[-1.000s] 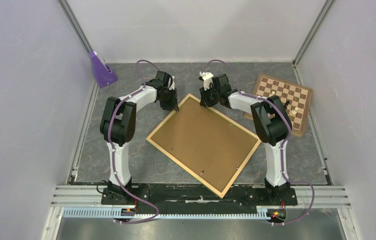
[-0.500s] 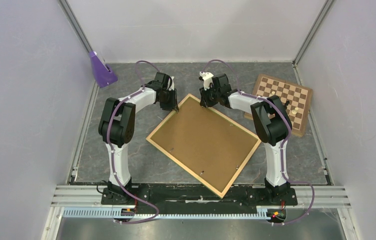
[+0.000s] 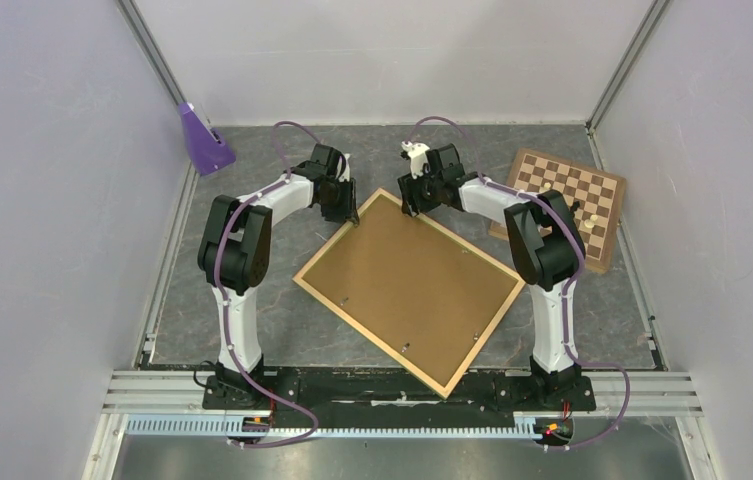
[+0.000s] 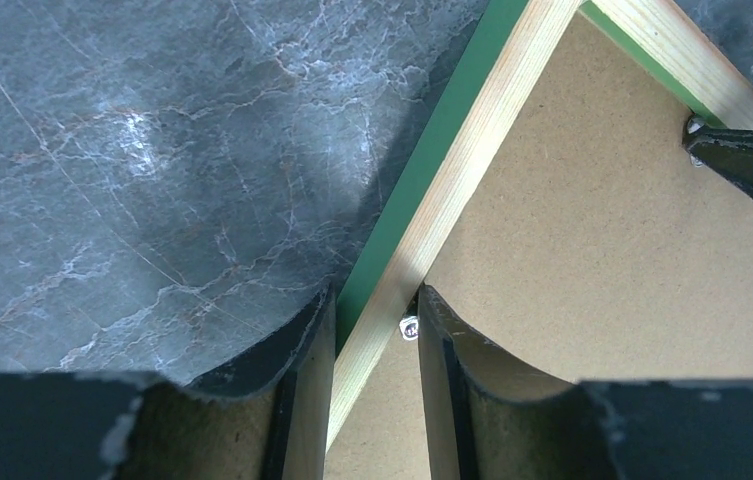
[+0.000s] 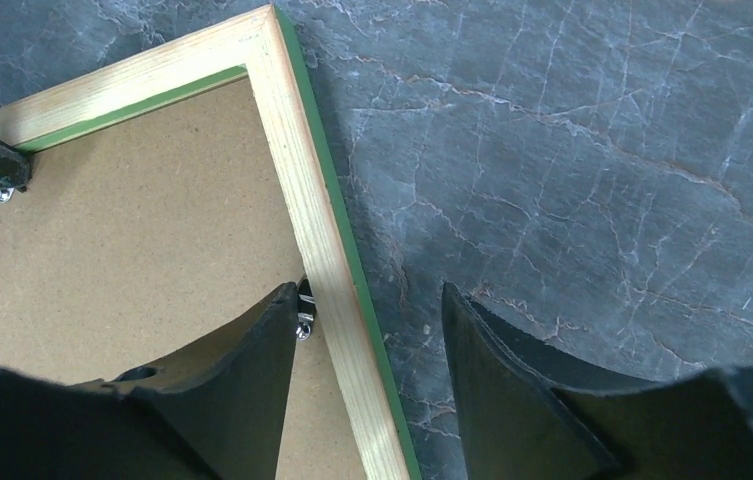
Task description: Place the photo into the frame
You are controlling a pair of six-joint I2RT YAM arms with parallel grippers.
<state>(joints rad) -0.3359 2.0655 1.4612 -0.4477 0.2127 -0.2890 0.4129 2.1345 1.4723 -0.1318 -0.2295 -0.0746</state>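
You are looking at the frame (image 3: 369, 337) lying flat on the grey marbled surface (image 3: 282, 320), pale wooden back facing up. It is sitting at a slant between the two arms, with one corner pointing toward the bases and the opposite corner pointing away. A brown hardboard panel (image 3: 412, 275) is sitting inside its rails. A strip of the green front is showing along the outer edge in both wrist views.

Your left end effector (image 4: 374, 300) is straddling the rail that runs left from the far corner. One finger is standing outside against the green edge and the other inside over the hardboard. Both are pressing on the wood, so it is gripping the rail. A small metal tab (image 4: 409, 327) is sitting just beside the inner finger.

Your right end effector (image 5: 370, 290) is straddling the rail on the other side of that corner, its jaws standing wider than the rail. The inner finger is sitting just beside a second tab (image 5: 302, 325), and bare surface is showing between the rail and the outer finger, so it is holding nothing.

A chessboard (image 3: 564, 200) carrying a few pieces is lying at the right side of the surface.
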